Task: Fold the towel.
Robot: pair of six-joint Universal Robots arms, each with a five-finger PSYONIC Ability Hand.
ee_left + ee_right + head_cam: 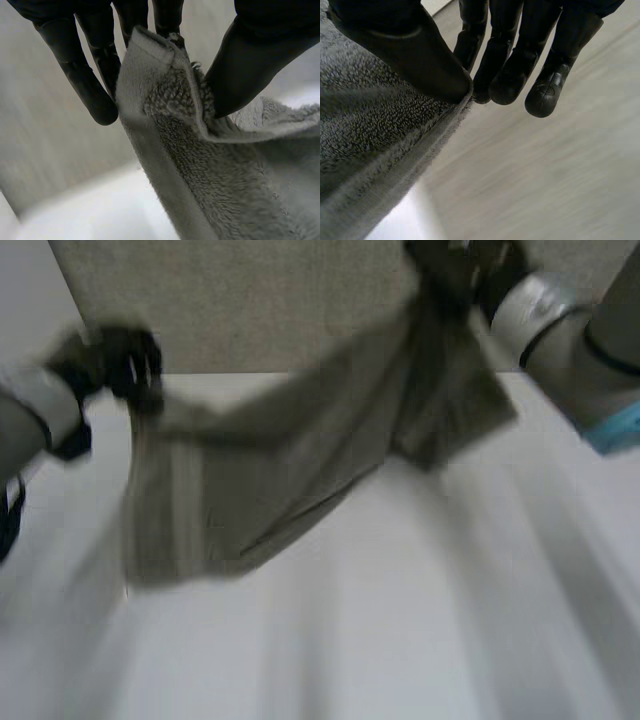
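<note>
While the towel (290,455) hangs over the table (420,640), the left hand (125,362) pinches one corner against its thumb. The right hand (452,275) pinches the opposite edge likewise.

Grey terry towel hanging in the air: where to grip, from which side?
Likely take the grey terry towel by its flat hemmed top border, from the side, thumb opposite fingers, as left hand and right hand pinch it. The rest hangs limp; the hem is thin and exposed.
</note>
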